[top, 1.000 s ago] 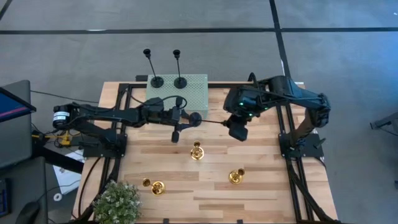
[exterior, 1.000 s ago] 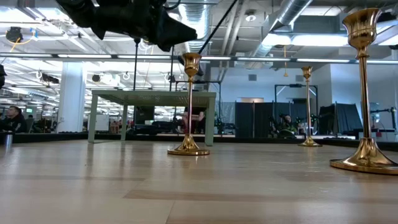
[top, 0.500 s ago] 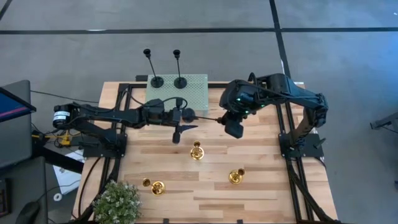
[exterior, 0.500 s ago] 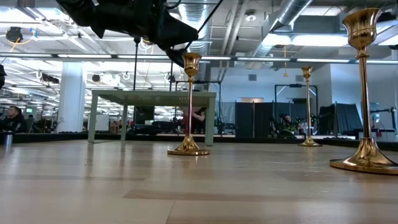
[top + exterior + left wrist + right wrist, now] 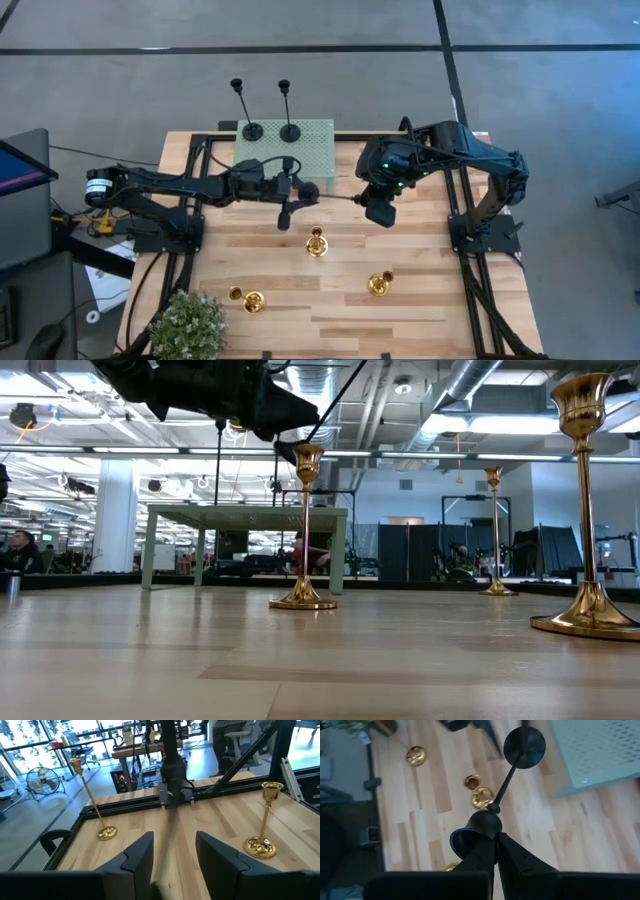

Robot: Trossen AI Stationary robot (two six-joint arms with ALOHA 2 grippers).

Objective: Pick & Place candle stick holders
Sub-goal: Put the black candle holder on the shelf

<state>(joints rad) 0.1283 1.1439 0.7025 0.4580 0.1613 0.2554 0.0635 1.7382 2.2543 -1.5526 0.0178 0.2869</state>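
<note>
A matte black candle stick holder [image 5: 335, 195] hangs above the table's middle with my right gripper [image 5: 373, 204] shut on it. Its round base [image 5: 524, 742] points at my left gripper [image 5: 296, 198]. That gripper is level and open [image 5: 172, 857], and the base is at its fingers. Two more black holders [image 5: 253, 130] [image 5: 290, 130] stand upright on a green perforated pad [image 5: 300, 150] at the far edge. Three gold holders [image 5: 317, 243] [image 5: 380, 284] [image 5: 250, 300] stand on their round bases on the wood. My right gripper pinches the black holder's cup end [image 5: 479, 827] between its two fingers, which slant down from above and run roughly along the stem. The holder is lifted clear of the table and slants down to its base, stem [image 5: 506, 775] and base reaching toward the table's left. My left gripper: I cannot tell whether its fingers [image 5: 487, 732] touch the base; a small gap seems to show.
A potted plant [image 5: 190, 325] sits at the near left corner. Black frame rails [image 5: 195, 200] [image 5: 462, 215] run along both sides of the table. Bare wood lies between the gold holders and the green pad.
My right gripper has swayed a little toward the table's left edge and back, carrying the black holder with it. The holder stays clear of the table.
</note>
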